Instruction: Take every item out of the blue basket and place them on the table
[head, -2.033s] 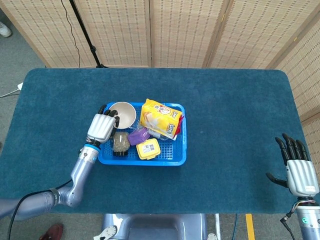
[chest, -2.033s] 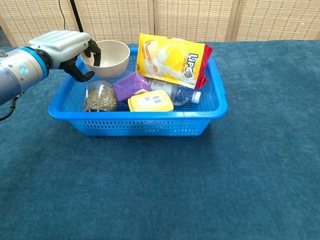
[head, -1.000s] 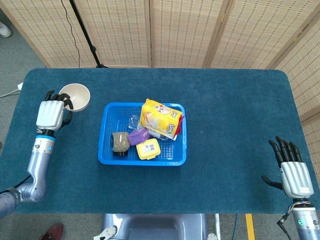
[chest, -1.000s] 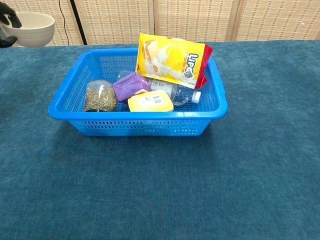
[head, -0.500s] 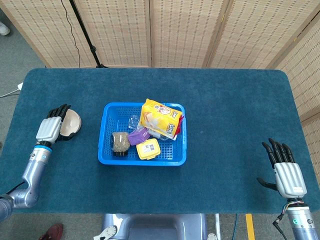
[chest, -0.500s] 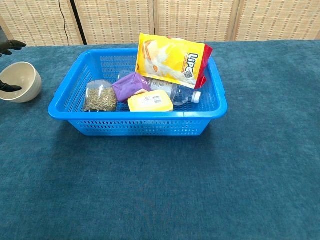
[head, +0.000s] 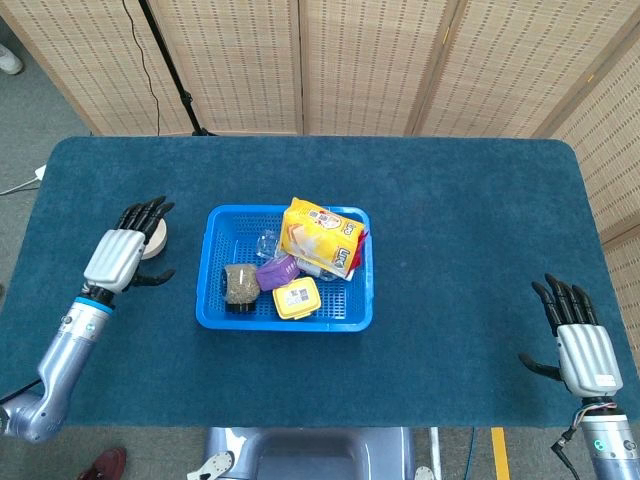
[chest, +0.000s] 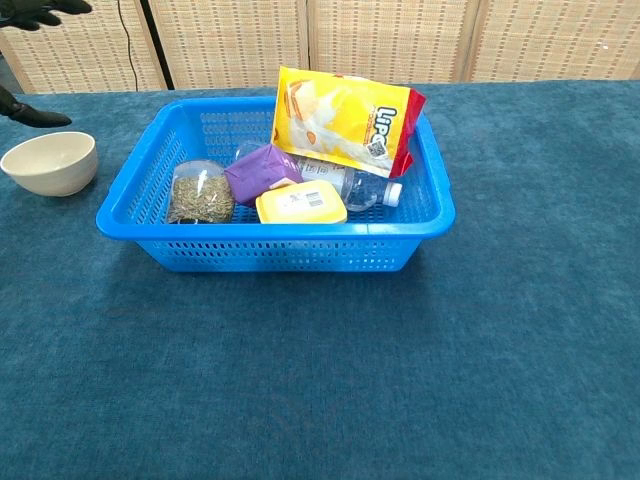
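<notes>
The blue basket (head: 355, 300) (chest: 420, 220) sits mid-table. In it lie a yellow snack bag (head: 320, 235) (chest: 345, 115), a purple pouch (head: 277, 271) (chest: 262, 170), a yellow box (head: 296, 298) (chest: 301, 202), a jar of seeds (head: 240, 284) (chest: 200, 192) and a clear bottle (chest: 365, 186). A cream bowl (chest: 50, 163) (head: 157, 241) stands on the table left of the basket. My left hand (head: 120, 256) hovers above the bowl, fingers spread, holding nothing; only its fingertips (chest: 35, 12) show in the chest view. My right hand (head: 580, 345) is open at the table's front right.
Woven folding screens (head: 300, 60) stand behind the table. A black stand with a cable (head: 165, 60) rises at the back left. Blue cloth covers the table (head: 470, 230).
My left hand carried the bowl out of the basket to the left, set it on the table, let go and lifted off. The right hand barely shifted.
</notes>
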